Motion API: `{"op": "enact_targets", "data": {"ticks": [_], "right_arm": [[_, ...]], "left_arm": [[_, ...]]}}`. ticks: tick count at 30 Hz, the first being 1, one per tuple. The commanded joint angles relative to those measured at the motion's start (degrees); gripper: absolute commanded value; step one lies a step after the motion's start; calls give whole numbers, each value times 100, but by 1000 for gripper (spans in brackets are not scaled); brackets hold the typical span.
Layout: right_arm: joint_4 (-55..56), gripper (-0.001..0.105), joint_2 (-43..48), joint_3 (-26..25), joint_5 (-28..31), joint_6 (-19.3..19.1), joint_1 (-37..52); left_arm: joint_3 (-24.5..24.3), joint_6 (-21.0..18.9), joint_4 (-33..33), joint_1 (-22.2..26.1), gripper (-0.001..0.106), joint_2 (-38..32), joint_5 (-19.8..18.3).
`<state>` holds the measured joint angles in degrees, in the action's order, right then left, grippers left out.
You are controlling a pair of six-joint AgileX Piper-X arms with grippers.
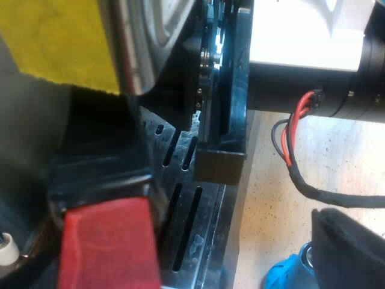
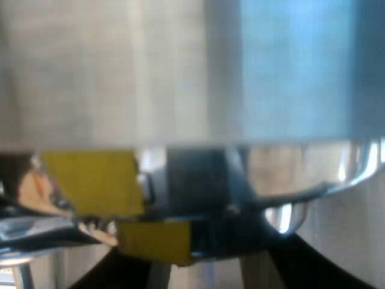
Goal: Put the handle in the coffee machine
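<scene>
Asker: Handle [image 1: 96,177], where is it, and what does it look like?

Looker: It is at the front of the espresso machine [image 1: 135,48], over the drip tray [image 1: 186,205]. It is dark, and its red end [image 1: 108,244] is big and blocky and points at the left wrist camera. The dark part goes in under the machine, below a yellow patch [image 1: 54,39]. I cannot tell if it is locked in.

Asker: Does the left tool [image 1: 344,245] have hold of it?

Looker: I cannot tell. I cannot tell if that tool is open or closed either. A black bit of it is close to the blue tamper [image 1: 287,276], which is on the pale, speckled bench [image 1: 283,205] near the tray's edge.

Asker: And the right tool [image 1: 219,164]?

Looker: It hangs over the drip tray, near the long slots [image 1: 187,211], close to the handle but not touching it. Its own camera looks at the machine's shiny front from very near, with yellow patches showing there. I cannot tell how far open it is, or if it holds a thing.

Asker: What is the tray like?

Looker: Shiny grey metal with long thin slots cut in it, side by side.
</scene>
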<state>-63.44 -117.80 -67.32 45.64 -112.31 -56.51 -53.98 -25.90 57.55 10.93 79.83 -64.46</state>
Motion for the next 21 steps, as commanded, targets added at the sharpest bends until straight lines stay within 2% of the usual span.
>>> {"op": "enact_targets", "data": {"ticks": [1,9,10,15,21], "right_arm": [[-742,30,214,-167,-42,-114,26],[-742,30,214,-167,-42,-114,26],[-742,30,214,-167,-27,-114,26],[-742,30,214,-167,59,-102,26],[-742,30,214,-167,59,-102,26]], "left_arm": [[-84,176,-153,-72,74,-164,-604],[-100,176,-199,257,74,-169,-620],[-100,176,-217,482,74,-169,-618],[-100,176,-215,831,74,-169,-635],[-100,-41,-197,1122,74,-249,-1158]]}}
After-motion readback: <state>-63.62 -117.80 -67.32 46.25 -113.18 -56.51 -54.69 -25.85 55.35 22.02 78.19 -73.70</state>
